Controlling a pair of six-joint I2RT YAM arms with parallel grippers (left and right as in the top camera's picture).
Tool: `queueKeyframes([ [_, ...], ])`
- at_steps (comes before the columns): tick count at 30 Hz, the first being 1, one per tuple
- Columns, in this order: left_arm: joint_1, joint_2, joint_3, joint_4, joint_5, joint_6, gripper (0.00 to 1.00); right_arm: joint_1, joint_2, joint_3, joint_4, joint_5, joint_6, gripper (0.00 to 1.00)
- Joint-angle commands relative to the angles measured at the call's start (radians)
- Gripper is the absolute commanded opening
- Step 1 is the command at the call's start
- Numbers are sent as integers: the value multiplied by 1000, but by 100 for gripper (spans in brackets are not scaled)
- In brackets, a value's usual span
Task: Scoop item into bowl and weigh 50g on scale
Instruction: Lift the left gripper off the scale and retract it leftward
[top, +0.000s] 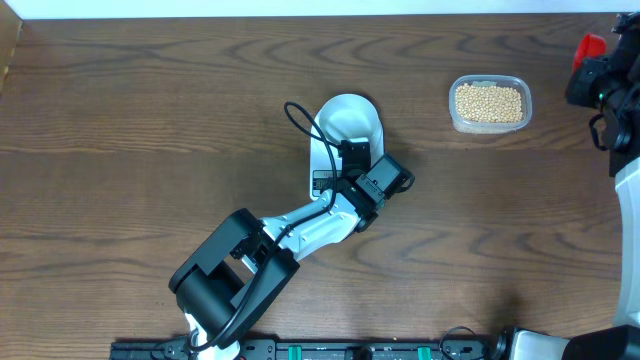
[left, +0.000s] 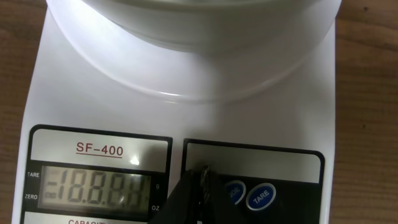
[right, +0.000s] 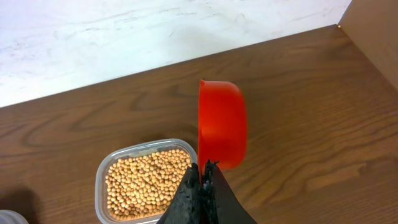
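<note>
Left arm (top: 310, 222) stretched forward, left fingers (left: 186, 198) shut; right fingers (right: 191, 194) shut.

White kitchen scale (left: 112, 93): model mark "SF-400" in red, underlined, on the panel above the grey display (left: 93, 190); small "TARE" and "ZERO" at the display's left edge, "OZ" at its lower right, and a word beginning "CAPACI" below it, cut off by the frame. The display has all its segments lit and reads roughly "-18.8.8.8", the last digit unclear. The round blue button (left: 261, 197) to the right is marked "TARE" in white, and the second blue button (left: 234, 191) just beside it carries lettering that is partly covered and cannot be read.
</note>
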Motion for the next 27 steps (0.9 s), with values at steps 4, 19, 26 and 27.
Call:
queueKeyframes([
  [4, 5, 69, -24, -64, 69, -13, 7, -3, 0, 13, 10, -10, -5, 1],
  [19, 5, 10, -17, -72, -4, -8, 7, -3, 0, 13, 12, -10, -5, 1],
  [26, 6, -212, -17, -162, -11, 67, 7, -3, 0, 13, 19, -10, -4, 1],
  [27, 9, -238, -17, -175, -11, 88, 7, -3, 0, 13, 18, -10, -4, 1],
])
